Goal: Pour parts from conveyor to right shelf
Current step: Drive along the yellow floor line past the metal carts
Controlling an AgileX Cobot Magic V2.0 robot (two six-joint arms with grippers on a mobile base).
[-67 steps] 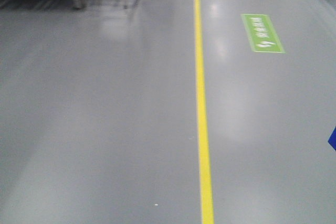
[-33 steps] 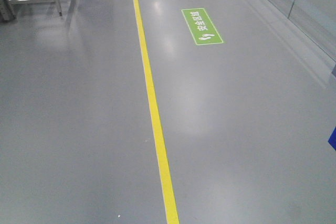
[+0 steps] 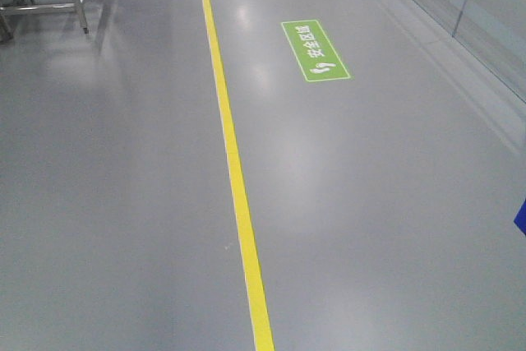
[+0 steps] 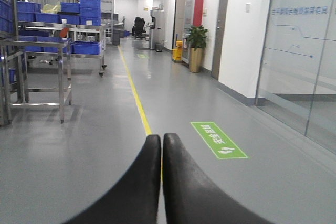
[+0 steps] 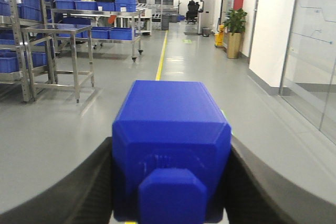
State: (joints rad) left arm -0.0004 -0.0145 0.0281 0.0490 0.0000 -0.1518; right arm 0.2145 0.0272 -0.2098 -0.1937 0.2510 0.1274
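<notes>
Looks like the transit leg: part picked, pour not yet done, conveyor in no view. To do it well, keep the wrist level, keep the squeeze firm and drive smoothly. Square the base up to the shelf. Tip only once the part is over a bin mouth, since a tilt short of that drops it on the floor.

Left pincer (image 4: 161, 139): black pads pressed together, nothing between them, idle. The fingers look matte and rubbery, with curved outer backs.
- Left and ahead of it: steel frame table (image 4: 39, 72) in square stainless tube, bright finish. Beyond it are racks carrying blue bins (image 4: 84, 48).
- Dead ahead of the tips: yellow line (image 4: 137, 98), flat paint or tape.
- Just right of the tips: green floor sign (image 4: 219, 140).
- Further right: potted plant (image 4: 197, 45), then glass wall (image 4: 299, 61).

Front cam: smooth grey floor (image 3: 123, 203), glossy enough to mirror the lamps. There is a blue sliver (image 3: 520, 219) at the right edge; can't tell what it is.

Right pincer (image 5: 171, 182): clamped on the blue block (image 5: 170, 124), one finger on each side face.
- The block sits level and fills the gap, with its square nub low and facing the camera.
- It is hard moulded plastic with smooth faces and chamfered edges. My guess is it slips if the grip eases.
- Far left and ahead of this pincer: steel shelving (image 5: 18, 35) with deep blue bins. I can't tell which bay is the target.
</notes>
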